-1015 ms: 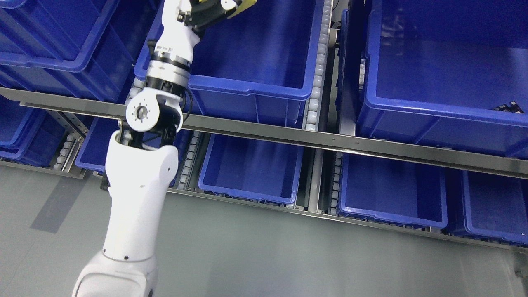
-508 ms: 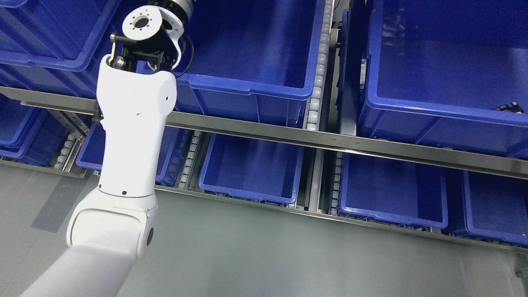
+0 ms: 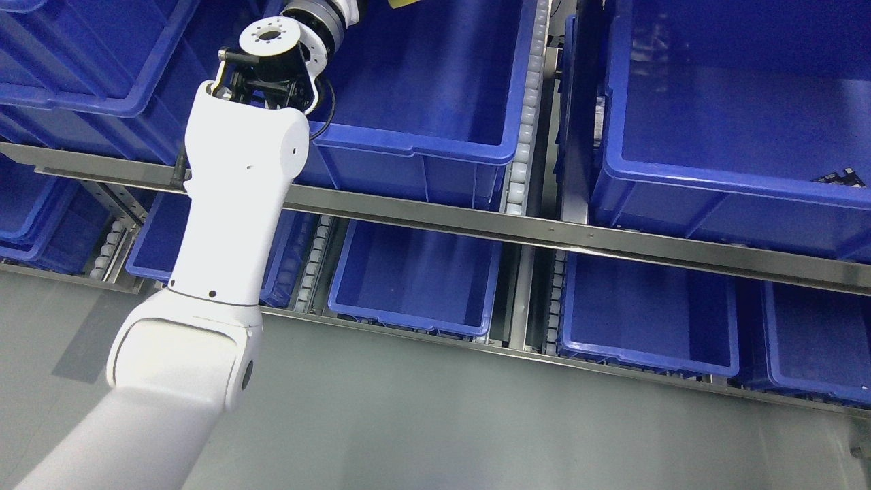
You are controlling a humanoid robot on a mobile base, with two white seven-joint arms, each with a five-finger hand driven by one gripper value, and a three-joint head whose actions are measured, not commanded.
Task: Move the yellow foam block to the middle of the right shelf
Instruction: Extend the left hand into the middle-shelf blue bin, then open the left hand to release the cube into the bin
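While my left arm point(image 3: 231, 204) rises from the lower left of the head view across the steel shelf rail point(image 3: 544, 235), its wrist joint point(image 3: 272, 41) sits over the near-left corner of the middle-shelf blue bin point(image 3: 422, 88). My robot hand itself runs off the top edge, so I cannot tell how far it is open or whether it has hold of anything. Just right of the wrist, at the very top edge, a small yellow sliver point(image 3: 401, 3) shows above that bin; it looks like the yellow foam block, mostly cut off by the frame. Further right, past a white roller track point(image 3: 524, 122), a second large blue bin point(image 3: 735, 122) stands on the same level. Below the rail, more blue bins point(image 3: 415, 279) line the lower shelf above the grey floor point(image 3: 435, 422).
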